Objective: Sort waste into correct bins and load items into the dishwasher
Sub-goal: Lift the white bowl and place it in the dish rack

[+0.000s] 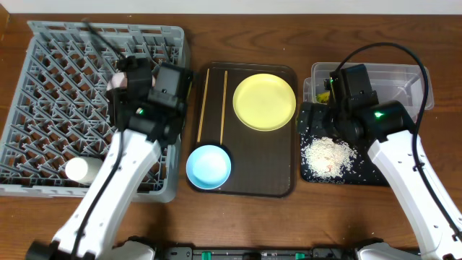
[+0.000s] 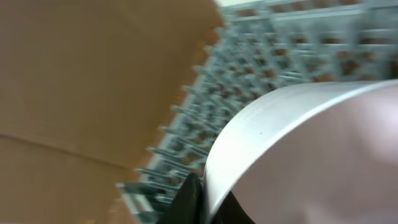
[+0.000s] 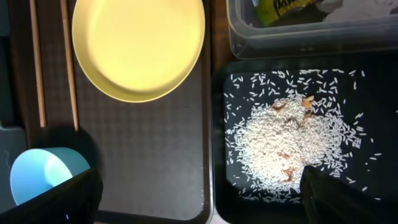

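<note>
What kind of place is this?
Probably a tabletop dish-clearing test setup: a grey dish rack, a brown serving tray holding a yellow plate, and spilled rice in a black tray.

Seen from above the counter, the left arm (image 1: 108, 195) and right arm (image 1: 419, 180) wear long, smooth white shells that end in black joint housings, each showing a small green light (image 1: 378, 114). A boxy black module caps each wrist. A black cable (image 1: 382, 48) arcs over the right arm, and a thinner one (image 1: 94, 32) runs from the left. The right hand (image 3: 205, 208) has matte black, wedge-shaped fingers (image 3: 56, 199).
</note>
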Robot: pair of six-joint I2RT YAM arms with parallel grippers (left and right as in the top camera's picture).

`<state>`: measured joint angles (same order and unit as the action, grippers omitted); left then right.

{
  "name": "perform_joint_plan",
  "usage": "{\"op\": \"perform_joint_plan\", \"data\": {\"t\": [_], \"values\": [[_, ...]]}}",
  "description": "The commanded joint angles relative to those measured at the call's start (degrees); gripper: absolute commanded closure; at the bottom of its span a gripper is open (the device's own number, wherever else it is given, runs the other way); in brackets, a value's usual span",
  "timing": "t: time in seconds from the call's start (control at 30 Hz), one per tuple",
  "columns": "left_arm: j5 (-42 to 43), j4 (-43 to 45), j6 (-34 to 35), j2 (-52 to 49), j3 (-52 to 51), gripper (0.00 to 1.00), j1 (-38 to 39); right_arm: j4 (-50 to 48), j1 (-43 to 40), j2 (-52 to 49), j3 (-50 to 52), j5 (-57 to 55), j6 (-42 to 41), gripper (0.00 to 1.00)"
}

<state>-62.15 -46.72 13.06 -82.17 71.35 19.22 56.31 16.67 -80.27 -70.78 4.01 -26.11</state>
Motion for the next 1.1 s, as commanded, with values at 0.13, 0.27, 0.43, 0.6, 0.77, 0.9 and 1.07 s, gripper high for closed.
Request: {"op": "perform_joint_plan", "data": {"t": [0.13,0.27,0.43,0.6,0.77,0.9,1.07], "values": [[-16.9,3.4,-0.6,-12.9,0.1,0.92,-0.2,0.0,-0.4,-0.5,-0.5,-0.8,0.0,0.01],[-20.2,4.7,-0.6,-18.5,0.1,0.92,-0.2,0.0,-0.4,-0.5,-0.5,-0.8,0.0,0.01],[-20.6,5.1,-0.5,-22.4,0.1,0.92,-0.2,0.0,-0.4,-0.5,-0.5,-0.8,0.0,0.01],[-17.2,3.9,-0.3,-23.5,0.1,0.92,1.0,0.0,-0.4,-0.5,-0.5,-0.8,0.0,0.01],[-10.4,-1.7,3.8,-23.5,0.0,0.84,2.8,0.1,-0.4,-0.5,-0.5,-0.8,0.0,0.01],[-7.6,-8.5,8.7,-23.3,0.0,0.69,4.5,0.1,-0.4,-0.5,-0.5,-0.8,0.0,0.01],[-5.7,-15.2,16.2,-19.6,0.5,0.50,8.1,0.0,-0.4,-0.5,-0.5,-0.8,0.0,0.01]]}}
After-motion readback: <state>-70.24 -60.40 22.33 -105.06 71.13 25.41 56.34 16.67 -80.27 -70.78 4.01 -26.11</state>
